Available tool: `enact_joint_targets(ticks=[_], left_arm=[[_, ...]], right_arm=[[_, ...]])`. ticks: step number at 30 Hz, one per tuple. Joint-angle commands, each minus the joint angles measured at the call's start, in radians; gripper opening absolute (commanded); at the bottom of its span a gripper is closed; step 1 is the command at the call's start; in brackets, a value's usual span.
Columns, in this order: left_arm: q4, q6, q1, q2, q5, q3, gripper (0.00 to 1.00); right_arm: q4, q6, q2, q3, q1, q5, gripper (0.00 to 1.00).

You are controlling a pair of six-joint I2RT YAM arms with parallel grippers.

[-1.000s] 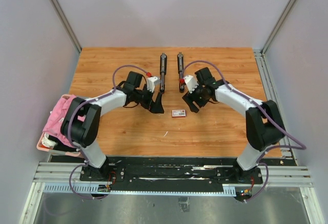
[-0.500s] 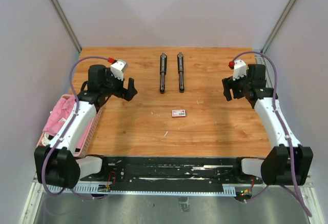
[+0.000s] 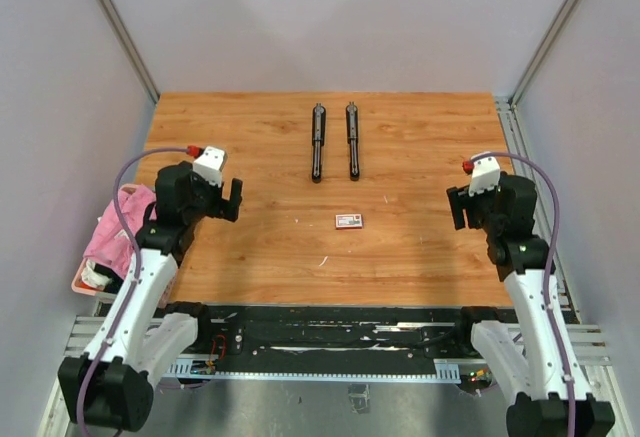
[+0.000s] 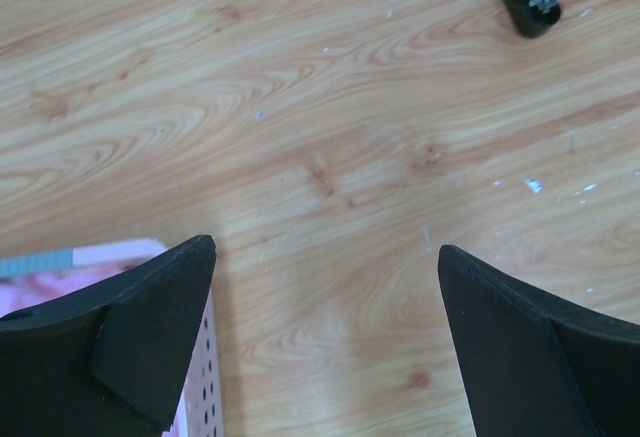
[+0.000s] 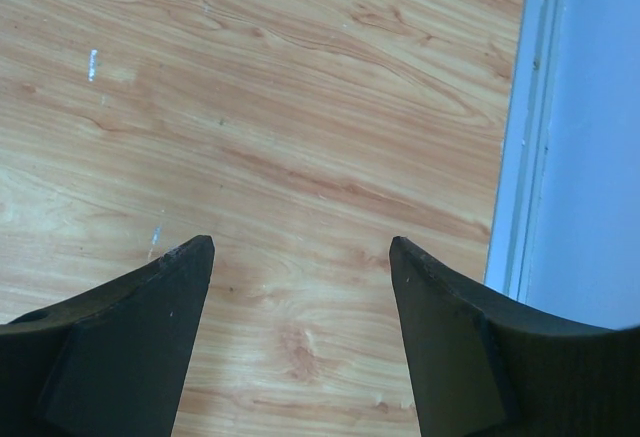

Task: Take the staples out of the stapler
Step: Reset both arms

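Looks about done: two black bars by far edge, stray staples (image 3: 323, 260) on worktop (image 3: 230, 117). Left gripper (image 4: 325, 247) and right gripper (image 5: 300, 240) released, empty, near side edges.

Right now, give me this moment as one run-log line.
left gripper: open, empty | right gripper: open, empty | black bars: side by side, far centre | red-and-white box: mid-table

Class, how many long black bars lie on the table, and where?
2: left bar and right bar, side by side, apart, at the table's far middle. None appears hidden.
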Motion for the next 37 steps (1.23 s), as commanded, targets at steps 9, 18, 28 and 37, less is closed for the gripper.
enact_joint_targets(ticks=[9, 18, 28, 37], left_arm=[[0.130, 0.078, 0.006, -0.472, -0.090, -0.347, 0.98], [-0.003, 0.074, 0.005, -0.693, -0.064, -0.379, 0.98], [0.010, 0.055, 0.005, -0.735, -0.133, -0.407, 0.98], [0.025, 0.048, 0.005, -0.733, -0.167, -0.417, 0.98]], right_arm=[[0.185, -0.001, -0.393, -0.291, -0.018, 0.144, 0.73], [0.222, -0.026, -0.597, -0.426, -0.018, 0.098, 0.73], [0.205, 0.020, -0.734, -0.467, -0.030, 0.174, 0.73], [0.242, 0.020, -0.729, -0.485, -0.033, 0.229, 0.73]])
